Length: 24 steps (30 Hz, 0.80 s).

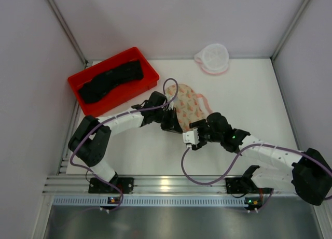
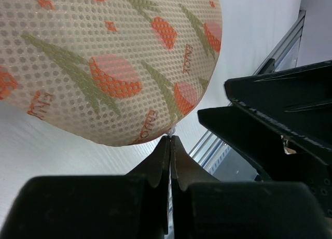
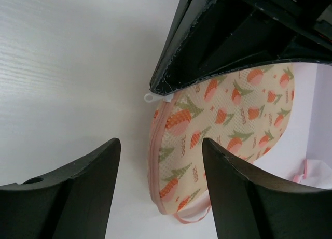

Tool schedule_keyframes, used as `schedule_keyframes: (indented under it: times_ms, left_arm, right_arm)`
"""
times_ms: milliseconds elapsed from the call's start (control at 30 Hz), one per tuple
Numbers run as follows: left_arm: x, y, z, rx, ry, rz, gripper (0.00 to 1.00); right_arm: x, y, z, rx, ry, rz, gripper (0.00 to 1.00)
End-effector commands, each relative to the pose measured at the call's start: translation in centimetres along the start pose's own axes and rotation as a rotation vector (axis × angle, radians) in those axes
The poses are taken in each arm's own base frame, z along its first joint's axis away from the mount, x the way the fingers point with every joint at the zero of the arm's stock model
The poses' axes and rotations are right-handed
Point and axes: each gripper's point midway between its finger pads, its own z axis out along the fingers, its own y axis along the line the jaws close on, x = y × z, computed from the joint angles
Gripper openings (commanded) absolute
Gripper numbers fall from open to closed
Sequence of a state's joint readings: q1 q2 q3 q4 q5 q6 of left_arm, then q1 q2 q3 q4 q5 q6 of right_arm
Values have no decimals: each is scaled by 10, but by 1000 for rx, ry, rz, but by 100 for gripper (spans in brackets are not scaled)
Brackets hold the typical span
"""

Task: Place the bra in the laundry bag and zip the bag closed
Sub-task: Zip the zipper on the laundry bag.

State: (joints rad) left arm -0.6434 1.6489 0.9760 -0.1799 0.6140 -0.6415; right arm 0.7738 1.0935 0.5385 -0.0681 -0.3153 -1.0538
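Observation:
The bra [image 1: 109,81], black soft fabric, lies in a red bin [image 1: 148,75] at the back left. A small round white mesh pouch with pink edging sits at the back of the table, apart from both arms. In the middle lies the laundry bag, a peach oval patterned pouch [image 1: 188,105] [image 2: 98,62] [image 3: 228,120] with pink trim. My left gripper [image 1: 173,124] [image 2: 171,139] is shut on that pouch's small white zip pull [image 3: 150,97] at its near edge. My right gripper [image 1: 191,137] [image 3: 161,143] is open just in front of the pouch, holding nothing.
Grey walls enclose the white table on the left, back and right. A metal rail [image 1: 166,184] runs along the near edge by the arm bases. Purple cables [image 1: 171,86] loop over both arms.

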Motion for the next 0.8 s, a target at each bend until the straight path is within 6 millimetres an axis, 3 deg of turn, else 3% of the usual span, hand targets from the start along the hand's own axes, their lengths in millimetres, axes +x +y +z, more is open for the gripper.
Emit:
schedule_keyframes:
  times_ms: [0, 133, 200, 300, 333, 367, 600, 767]
  left_arm:
    - [-13, -20, -6, 64, -39, 31, 0]
    - [-12, -23, -8, 72, -40, 33, 0]
    - [-11, -23, -9, 73, -38, 29, 0]
    - [-10, -18, -9, 43, -39, 24, 0]
    - [-9, -16, -10, 31, -37, 25, 0]
    - [-10, -14, -11, 24, -39, 26, 0]
    - [-21, 36, -28, -94, -74, 5, 0]
    - [-34, 59, -33, -168, -113, 28, 0]
  right_arm:
    - [-13, -11, 13, 30, -38, -16, 65]
    - [-9, -16, 25, 32, -22, -19, 55]
    - [-8, -20, 30, 47, -17, -16, 44]
    - [-7, -25, 33, 61, -12, -8, 19]
    - [-7, -25, 32, 64, -10, -8, 6]
    - [-7, -25, 30, 69, -9, -11, 1]
    - [-1, -10, 12, 66, -9, -34, 0]
    - [-4, -1, 1, 58, -28, -30, 0]
